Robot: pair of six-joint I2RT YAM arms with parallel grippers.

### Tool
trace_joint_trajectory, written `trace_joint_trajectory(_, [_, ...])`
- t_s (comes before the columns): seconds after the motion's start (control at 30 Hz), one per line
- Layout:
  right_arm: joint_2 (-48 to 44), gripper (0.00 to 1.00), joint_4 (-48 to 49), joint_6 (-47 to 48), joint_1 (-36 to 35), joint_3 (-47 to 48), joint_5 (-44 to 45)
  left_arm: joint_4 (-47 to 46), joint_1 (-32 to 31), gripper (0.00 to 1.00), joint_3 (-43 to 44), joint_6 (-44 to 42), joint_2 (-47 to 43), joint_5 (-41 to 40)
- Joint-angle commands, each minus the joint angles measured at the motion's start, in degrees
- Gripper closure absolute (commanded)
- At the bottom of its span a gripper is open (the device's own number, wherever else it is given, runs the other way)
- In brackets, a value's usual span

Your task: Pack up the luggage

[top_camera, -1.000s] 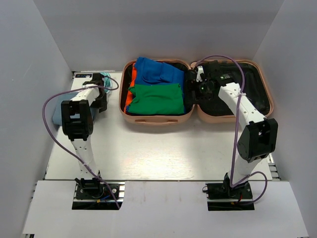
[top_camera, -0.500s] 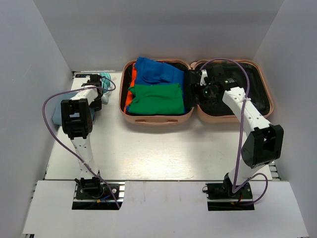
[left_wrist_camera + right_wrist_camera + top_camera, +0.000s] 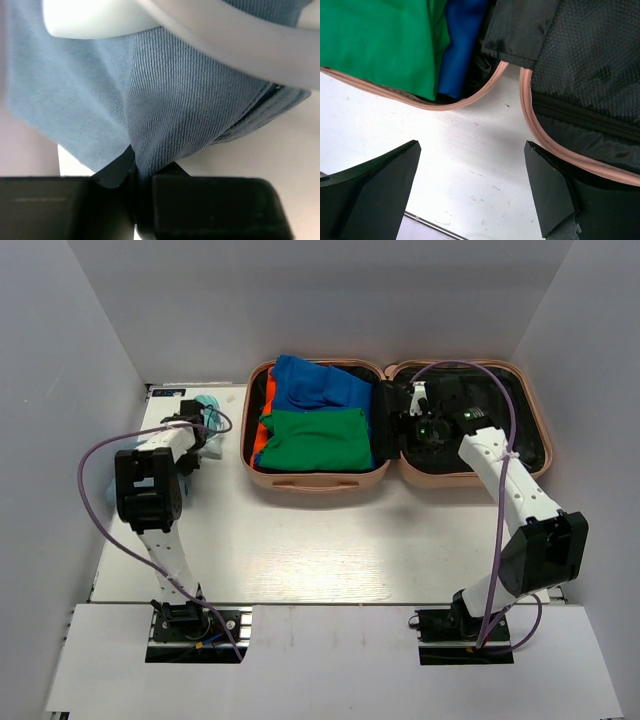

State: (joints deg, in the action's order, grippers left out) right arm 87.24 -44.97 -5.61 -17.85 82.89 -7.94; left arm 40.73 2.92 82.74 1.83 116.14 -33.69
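White desk (image 3: 300, 550): left jaws pinch blue-grey cloth (image 3: 175, 100) fold, likely to lift into luggage (image 3: 320, 483); right jaws wide, empty, rim beneath.

The luggage (image 3: 320, 481) lay open on the table (image 3: 300, 540), with a green cloth (image 3: 318, 440) and a blue cloth (image 3: 315, 385) in its left half. The right gripper (image 3: 412, 420) hung over its middle. The left gripper (image 3: 193, 432) was by a grey-blue cloth (image 3: 109, 480).

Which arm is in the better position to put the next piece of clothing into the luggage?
Left. The left gripper pinches the grey-blue cloth lying left of the luggage, so it probably only needs to lift and carry. The right gripper hangs open over the luggage hinge, holding nothing.
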Motion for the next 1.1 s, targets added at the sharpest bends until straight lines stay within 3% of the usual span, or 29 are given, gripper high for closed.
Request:
trace_joint_trajectory(0.0, [-2.6, 0.10, 1.6, -0.6, 0.3, -0.9, -1.4, 10.0, 0.2, 1.00, 1.3, 5.3, -10.3, 1.3])
trace_joint_trajectory(0.13, [-3.5, 0.10, 2.7, -1.1, 0.3, -2.1, -2.9, 14.4, 0.7, 1.00, 3.7, 5.9, -17.1, 2.9])
trace_joint_trajectory(0.47, [-3.7, 0.10, 3.4, -1.7, 0.4, -3.0, -6.4, 17.9, 6.0, 1.00, 4.7, 4.7, -29.4, 20.3])
trace_joint_trajectory(0.7, [-2.8, 0.10, 3.7, -2.3, 0.4, -2.8, -9.2, 20.0, 6.1, 1.00, 5.9, 2.7, -28.3, 28.8])
trace_joint_trajectory(0.93, [-3.1, 0.10, 4.1, -3.6, 0.5, -2.9, -9.8, 27.6, 6.1, 1.00, 24.5, 6.9, -21.7, 26.9])
trace_joint_trajectory(1.07, [-3.7, 0.10, 3.7, -4.9, 0.5, -2.8, -8.4, 32.8, 6.0, 1.00, 41.0, 14.8, -17.6, 20.0])
